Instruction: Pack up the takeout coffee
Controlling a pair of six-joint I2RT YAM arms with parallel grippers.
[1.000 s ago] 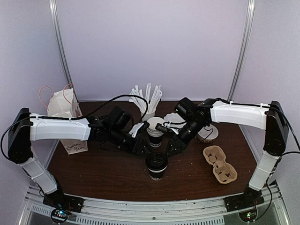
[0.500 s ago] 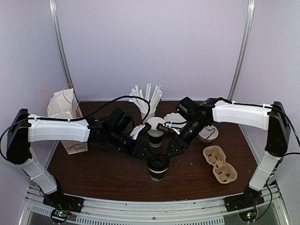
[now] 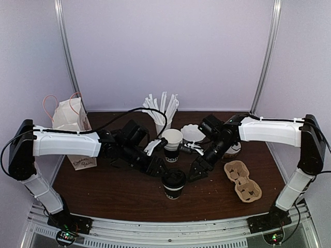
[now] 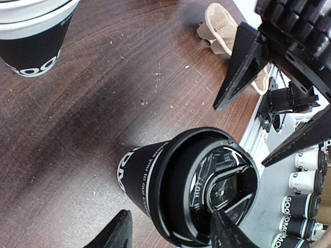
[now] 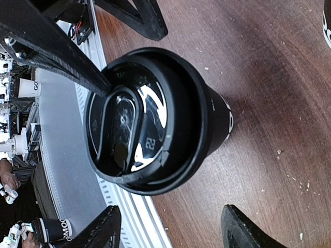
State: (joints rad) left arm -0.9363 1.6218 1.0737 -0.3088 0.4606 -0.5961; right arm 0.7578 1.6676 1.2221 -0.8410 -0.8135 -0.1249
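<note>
- One takeout coffee [image 3: 173,182], a black cup with white lettering and its black lid on, stands upright on the worktop [image 3: 103,191]. It is near the front edge, between your two arms.
- Your left end effector [image 4: 170,213] hangs just to the cup's left and a little above it. Its fingers are spread and grip nothing. In its wrist view one finger overlaps the lid's rim, and you cannot tell whether it touches.
- Your right end effector [image 5: 170,207] sits just to the cup's right, its fingers also spread and holding nothing.
- The two end effectors flank the one coffee, their tips angled toward it from either side.
- One stack of black cups [image 3: 172,145], lettered and white at the rim, stands just behind the coffee.
- One pale cup [image 3: 234,149] shows partly behind your right arm.
- One pulp carrier [image 3: 241,181] lies on the worktop to the right, apart from the coffee.
- At the back are one holder of white straws [image 3: 161,111] and one white bowl-like piece [image 3: 192,133] beside it.
- One white paper bag [image 3: 72,124] with handles stands at the left rear.
</note>
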